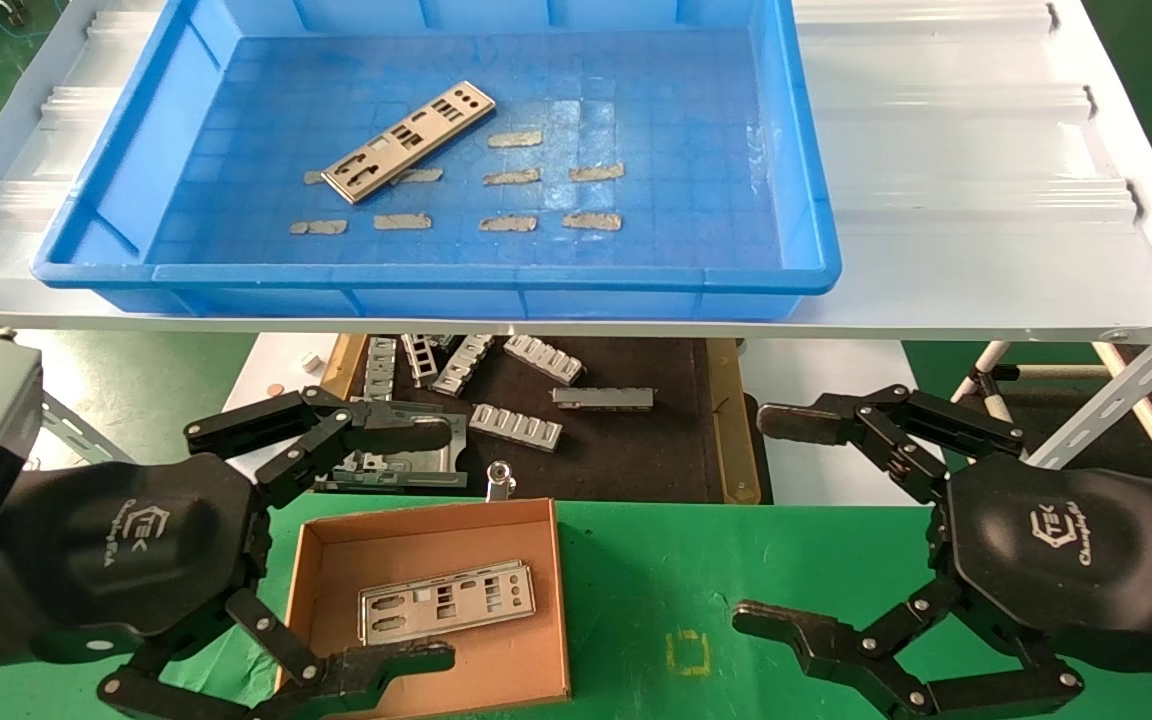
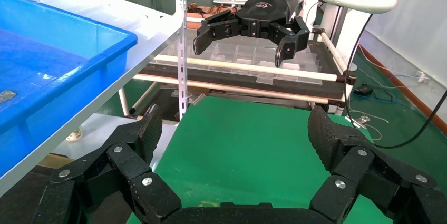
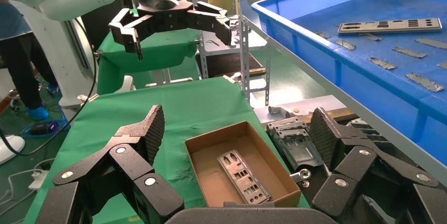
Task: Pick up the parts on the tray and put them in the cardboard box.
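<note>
White lettering is showing on the black housing of the left end effector (image 1: 361, 545) and of the right end effector (image 1: 786, 520), each reading "TEK" inside a hexagon mark. A line of script is running beside each mark, too small to read.

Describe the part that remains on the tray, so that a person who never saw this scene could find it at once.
Find the blue tray on the white shelf. On its floor, left of centre, the part lies at a slant. It is one long, shiny plate with punched holes, unlike the small dull tape scraps around it.
</note>
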You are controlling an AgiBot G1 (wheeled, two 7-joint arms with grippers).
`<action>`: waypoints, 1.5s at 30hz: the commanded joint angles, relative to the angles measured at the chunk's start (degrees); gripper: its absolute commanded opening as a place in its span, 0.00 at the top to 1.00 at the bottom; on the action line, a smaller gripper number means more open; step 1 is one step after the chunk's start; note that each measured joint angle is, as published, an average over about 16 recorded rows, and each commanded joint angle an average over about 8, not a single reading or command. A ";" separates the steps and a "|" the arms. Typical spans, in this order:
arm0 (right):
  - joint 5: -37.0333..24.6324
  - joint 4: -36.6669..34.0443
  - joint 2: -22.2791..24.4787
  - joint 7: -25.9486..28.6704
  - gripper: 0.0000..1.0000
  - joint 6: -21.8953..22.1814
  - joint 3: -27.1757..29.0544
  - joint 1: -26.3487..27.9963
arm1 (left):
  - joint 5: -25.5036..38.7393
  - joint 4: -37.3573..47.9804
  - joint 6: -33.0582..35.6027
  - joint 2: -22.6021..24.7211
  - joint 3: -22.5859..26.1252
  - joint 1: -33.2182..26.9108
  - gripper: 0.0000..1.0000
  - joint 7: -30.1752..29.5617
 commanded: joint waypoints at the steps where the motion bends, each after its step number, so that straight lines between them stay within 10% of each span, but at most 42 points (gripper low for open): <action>1: 0.00 0.00 0.00 0.00 0.00 0.00 0.00 0.00 | 0.00 0.00 0.00 0.00 0.00 0.00 0.00 0.00; 45: 0.00 0.00 0.00 0.00 0.00 0.00 0.00 0.00 | 0.00 0.00 0.00 0.00 0.00 0.00 0.00 0.00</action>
